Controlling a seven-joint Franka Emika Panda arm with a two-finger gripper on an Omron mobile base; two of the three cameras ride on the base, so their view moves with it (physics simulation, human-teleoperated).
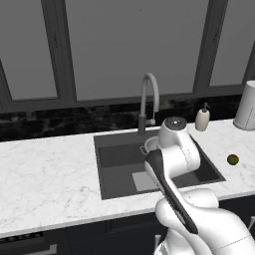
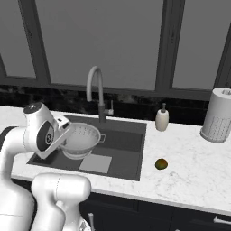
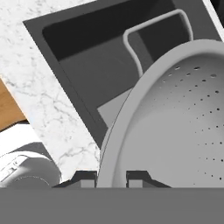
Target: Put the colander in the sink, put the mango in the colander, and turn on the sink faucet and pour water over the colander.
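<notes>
My gripper is shut on the rim of the colander, a pale perforated bowl. It hangs tilted above the left part of the sink, over the pale drain plate. The gripper grips the colander at its left edge. From the left base, a sliver of the colander shows behind my arm. The mango lies on the counter right of the sink, also the mango. The faucet stands behind the basin with its spout arching forward; no water runs.
A white soap dispenser stands at the sink's back right corner. A tall perforated white canister sits far right on the marble counter. Dark windows and a black backsplash close the back.
</notes>
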